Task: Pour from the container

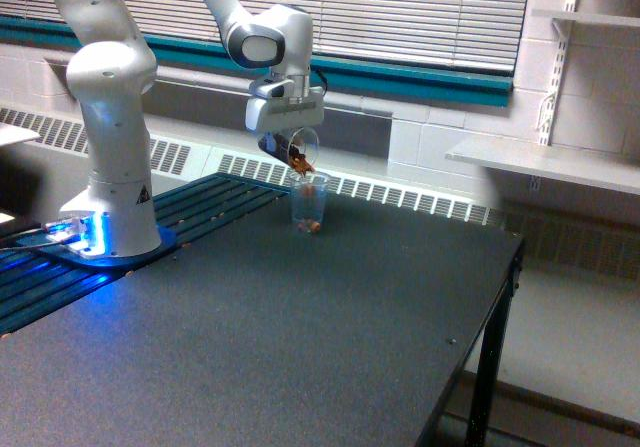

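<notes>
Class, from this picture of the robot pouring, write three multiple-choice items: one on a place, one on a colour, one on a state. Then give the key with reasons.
1. Where does the standing cup sit?
A. on the dark table
B. on the wall shelf
C. on the floor

2. What colour is the material falling into that cup?
A. blue
B. brown
C. white

3. How is the cup in the gripper held?
A. upright
B. tipped, mouth toward the standing cup
C. lying on the table

Key: 1 A, its base rests on the tabletop near the far edge. 2 B, brownish bits show at the rim of the held cup and inside the standing cup. 3 B, its mouth slants down just above the standing cup.
</notes>
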Controlling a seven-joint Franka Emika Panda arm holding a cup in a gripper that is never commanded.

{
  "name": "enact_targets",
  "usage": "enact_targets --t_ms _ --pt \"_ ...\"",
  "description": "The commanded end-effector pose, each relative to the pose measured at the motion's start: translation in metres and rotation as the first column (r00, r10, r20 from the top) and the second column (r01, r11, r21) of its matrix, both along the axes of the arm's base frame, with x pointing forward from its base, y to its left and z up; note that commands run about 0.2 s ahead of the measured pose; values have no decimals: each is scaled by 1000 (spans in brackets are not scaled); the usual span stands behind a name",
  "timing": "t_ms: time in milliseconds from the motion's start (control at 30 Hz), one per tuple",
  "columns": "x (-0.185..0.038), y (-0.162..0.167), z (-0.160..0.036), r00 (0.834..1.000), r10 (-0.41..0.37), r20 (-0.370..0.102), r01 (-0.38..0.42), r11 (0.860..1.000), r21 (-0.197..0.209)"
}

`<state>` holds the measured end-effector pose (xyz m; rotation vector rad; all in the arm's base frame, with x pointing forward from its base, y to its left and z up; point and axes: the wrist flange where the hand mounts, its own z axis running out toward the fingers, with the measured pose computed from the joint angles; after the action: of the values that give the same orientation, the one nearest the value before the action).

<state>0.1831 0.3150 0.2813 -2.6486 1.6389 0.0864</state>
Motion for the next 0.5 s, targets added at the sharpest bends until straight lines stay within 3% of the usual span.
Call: enact_targets --t_ms 33,500 --pt "3 -1 1 999 45 -11 -45 999 9" --pt "3 -2 1 997 69 -21 -69 998 15"
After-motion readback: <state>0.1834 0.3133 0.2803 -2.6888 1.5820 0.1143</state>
